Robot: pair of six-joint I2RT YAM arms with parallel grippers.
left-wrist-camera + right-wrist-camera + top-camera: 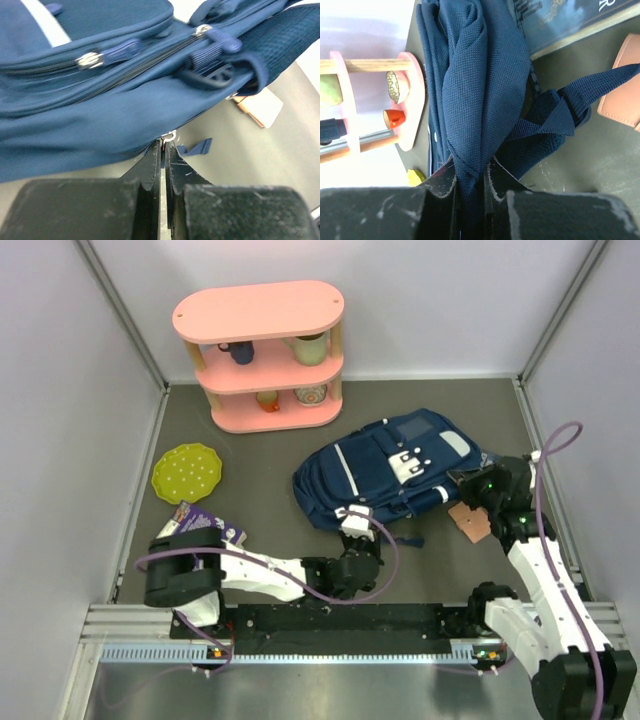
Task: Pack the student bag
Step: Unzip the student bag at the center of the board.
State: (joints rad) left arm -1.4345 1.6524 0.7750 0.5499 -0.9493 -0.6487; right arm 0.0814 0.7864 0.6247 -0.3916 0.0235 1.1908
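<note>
Because the green plate (186,472) at 9 o'clock and the purple booklet (205,523) at 8 o'clock lie out on the table (270,490), packing looks barely begun. The pink shelf (262,355) at 11 o'clock holds cups on its 2 lower tiers.

The left gripper (164,142) is at the near edge of the student bag (390,468). Its fingers are pressed together and appear to pinch a small metal zipper pull (169,135).

The bag, its right end held up off the table, is just toward 1 o'clock from the table's middle. The 2 zippers in the left wrist view run closed, and nothing can be seen inside.

A tan flat case (470,523) rests at 4 o'clock, just beside the bag. Above it, the right gripper (470,172) is clamped on a fold of the bag's navy fabric.

My guess is that opening a compartment comes first, and then every loose item still has to go in.
</note>
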